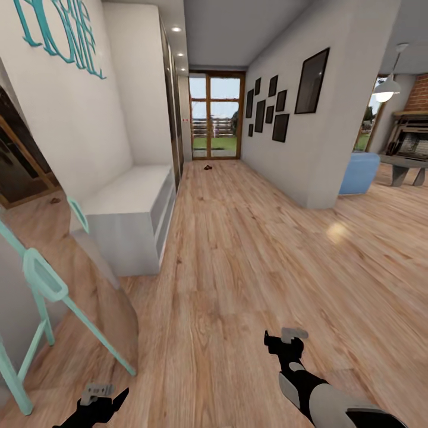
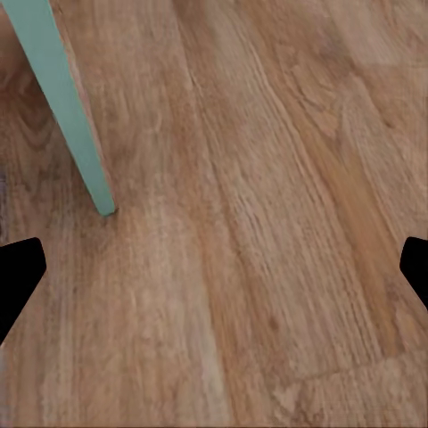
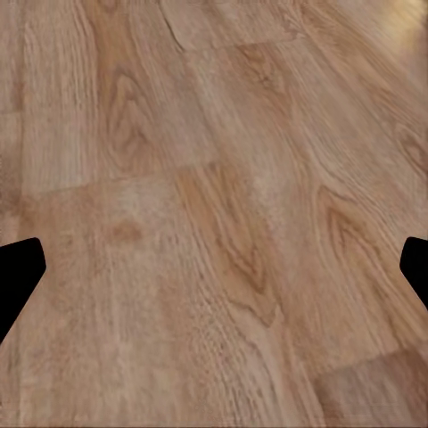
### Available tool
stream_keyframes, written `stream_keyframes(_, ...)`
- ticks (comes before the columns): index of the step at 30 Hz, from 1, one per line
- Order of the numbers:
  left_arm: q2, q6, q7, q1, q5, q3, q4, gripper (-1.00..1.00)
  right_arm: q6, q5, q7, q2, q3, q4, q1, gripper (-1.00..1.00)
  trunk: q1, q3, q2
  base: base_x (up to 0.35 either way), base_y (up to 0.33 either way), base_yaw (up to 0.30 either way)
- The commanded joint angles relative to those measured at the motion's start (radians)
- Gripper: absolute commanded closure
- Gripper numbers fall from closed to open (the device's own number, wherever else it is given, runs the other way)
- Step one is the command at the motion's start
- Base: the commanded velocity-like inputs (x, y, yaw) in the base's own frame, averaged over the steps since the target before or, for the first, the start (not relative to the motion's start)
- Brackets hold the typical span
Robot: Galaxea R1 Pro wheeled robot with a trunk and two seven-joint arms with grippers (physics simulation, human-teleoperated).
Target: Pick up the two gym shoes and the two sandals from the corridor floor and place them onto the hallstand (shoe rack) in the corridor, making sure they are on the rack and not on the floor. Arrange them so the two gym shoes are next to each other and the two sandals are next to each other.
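Observation:
The hallstand, a low light-grey unit with a flat top and open shelves, stands against the left wall a little ahead. Far down the corridor floor, by the glass door, lies a small dark brown shape that may be the sandals; it is too small to tell. The gym shoes are out of view. My left gripper hangs low at the near left, open and empty over bare planks. My right gripper is at the near right, also open with nothing in it.
A standing mirror on teal legs leans at the near left; one leg's foot lies close to my left gripper. A wall corner juts in at the right, with a blue sofa behind it. The glass door closes the corridor's end.

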Motion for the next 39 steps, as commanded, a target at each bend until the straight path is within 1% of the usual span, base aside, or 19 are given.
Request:
stream_keyframes(1,0.0,-0.006,-0.004,-0.001,-0.011,0.008,0.001,-1.0,-0.004,0.002,-0.002,0.0,-0.004,0.001,-0.001,-1.0,0.0,-0.001,0.0,0.335,0.078,-0.001)
stream_keyframes(5,0.0,-0.006,-0.004,-0.001,-0.011,0.008,0.001,-1.0,-0.004,0.002,-0.002,0.001,-0.004,0.001,-0.001,-1.0,0.0,-0.001,0.0,0.236,0.032,-0.001)
stream_keyframes(10,0.0,-0.006,-0.004,-0.001,-0.011,0.008,0.001,-1.0,-0.004,0.002,-0.002,0.001,-0.004,0.001,-0.001,-1.0,0.0,-0.001,0.0,0.059,0.007,-0.048)
stream_keyframes(25,0.0,-0.006,-0.004,-0.001,-0.012,0.008,0.001,-1.0,-0.004,0.002,-0.002,0.0,-0.004,0.001,-0.001,-1.0,0.0,-0.001,0.0,0.004,0.0,-0.256)
stream_keyframes(34,-0.002,-0.006,-0.004,-0.001,-0.012,0.008,0.002,-1.0,-0.004,0.002,-0.002,0.0,-0.004,0.001,-0.001,-1.0,0.0,-0.001,0.0,0.002,0.001,-0.035)
stream_keyframes(39,-0.002,-0.006,-0.004,-0.001,-0.012,0.008,0.002,-1.0,-0.004,0.002,-0.002,0.001,-0.004,0.001,-0.001,-1.0,0.0,-0.001,0.0,0.159,0.102,-0.002)
